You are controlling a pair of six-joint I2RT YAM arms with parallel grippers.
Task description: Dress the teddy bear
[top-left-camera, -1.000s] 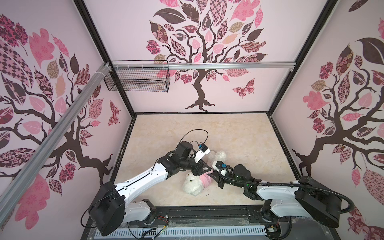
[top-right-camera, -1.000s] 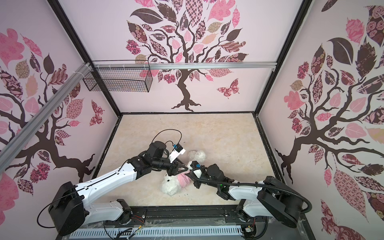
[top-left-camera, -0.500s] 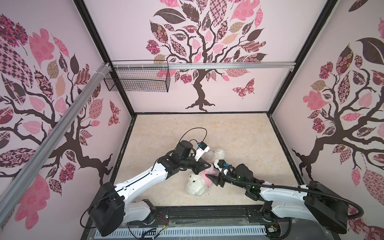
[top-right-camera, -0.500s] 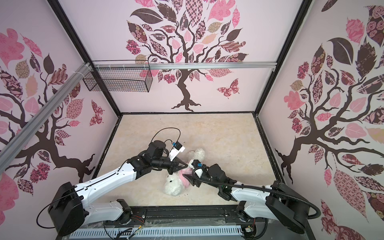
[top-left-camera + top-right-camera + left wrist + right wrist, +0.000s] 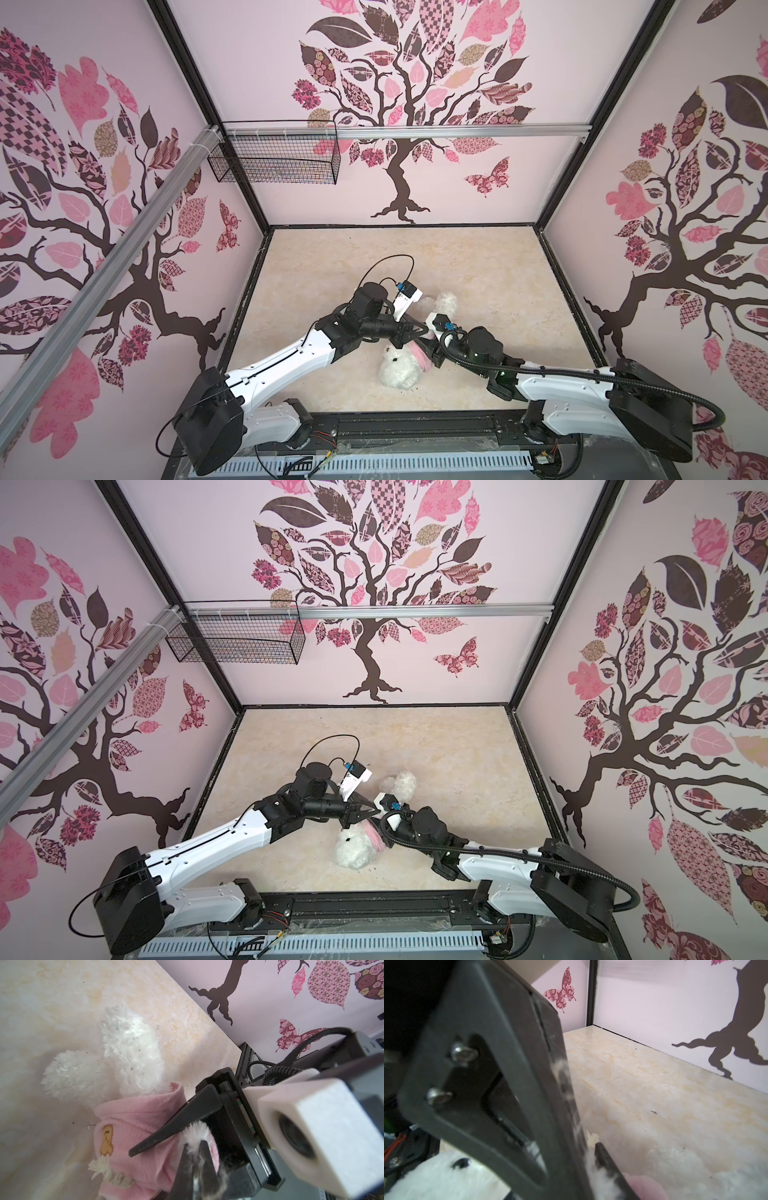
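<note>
The white teddy bear (image 5: 398,369) lies on the floor in both top views, head toward the front and legs (image 5: 446,301) toward the back. A pink shirt (image 5: 133,1118) with an orange bear patch (image 5: 107,1140) covers its middle. My left gripper (image 5: 194,1144) is shut on a tuft of white fur poking out of the shirt's sleeve. My right gripper (image 5: 427,347) meets it from the right. One of its fingers (image 5: 176,1128) lies along the sleeve; the other is hidden. In the right wrist view the bear's face (image 5: 436,1178) shows low down, with fur against one finger (image 5: 607,1163).
A black wire basket (image 5: 274,160) hangs from the metal rail (image 5: 457,132) at the back left. Papered walls close in the marbled floor (image 5: 478,266) on three sides. Both arms cross low over the front half of the floor.
My left gripper has closed on the fur at the sleeve. The right gripper has risen and moved slightly back, and the bear has shifted slightly right and back.
</note>
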